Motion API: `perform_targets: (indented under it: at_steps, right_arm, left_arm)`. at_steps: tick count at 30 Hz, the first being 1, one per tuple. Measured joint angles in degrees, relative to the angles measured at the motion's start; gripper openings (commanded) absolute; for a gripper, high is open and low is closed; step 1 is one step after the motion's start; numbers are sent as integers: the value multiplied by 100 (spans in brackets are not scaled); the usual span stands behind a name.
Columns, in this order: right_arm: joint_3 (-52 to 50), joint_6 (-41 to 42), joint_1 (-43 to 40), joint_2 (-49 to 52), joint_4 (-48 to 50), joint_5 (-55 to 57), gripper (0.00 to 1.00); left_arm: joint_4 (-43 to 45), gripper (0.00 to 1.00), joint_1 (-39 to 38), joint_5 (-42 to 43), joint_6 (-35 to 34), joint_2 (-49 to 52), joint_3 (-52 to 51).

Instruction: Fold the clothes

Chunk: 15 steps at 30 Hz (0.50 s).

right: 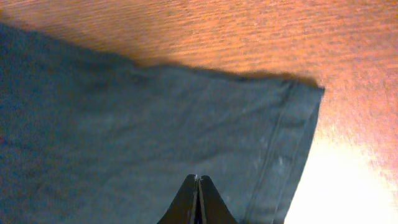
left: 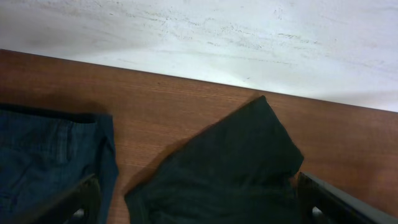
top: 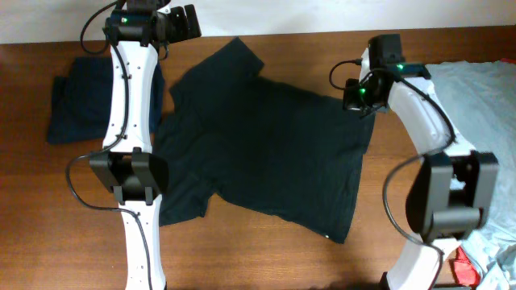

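Note:
A black T-shirt (top: 266,153) lies spread flat across the middle of the wooden table, one sleeve pointing toward the back edge. My left gripper (top: 187,22) hovers over that sleeve (left: 242,162) at the back. It is open (left: 199,211), one finger on each side of the cloth, holding nothing. At the shirt's right-hand corner is my right gripper (top: 355,100). In the right wrist view its tips (right: 198,179) are shut above the dark fabric (right: 124,124), a little in from the stitched hem (right: 292,143).
A folded navy garment (top: 72,109) lies at the left, beside the left arm, and shows in the left wrist view (left: 43,162). Light grey-blue cloth (top: 484,97) is piled at the right edge. Something red (top: 463,266) lies by the right arm's base.

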Motion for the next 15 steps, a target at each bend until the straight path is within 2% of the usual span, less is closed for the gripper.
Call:
perform_targets:
  at_steps: [6, 15]
  right_arm:
    - [72, -15, 0, 568, 15, 212, 4]
    - [72, 74, 0, 898, 42, 573, 4]
  left_arm:
    - [0, 99, 0, 0, -2, 0, 0]
    - [0, 99, 0, 0, 0, 0, 0]
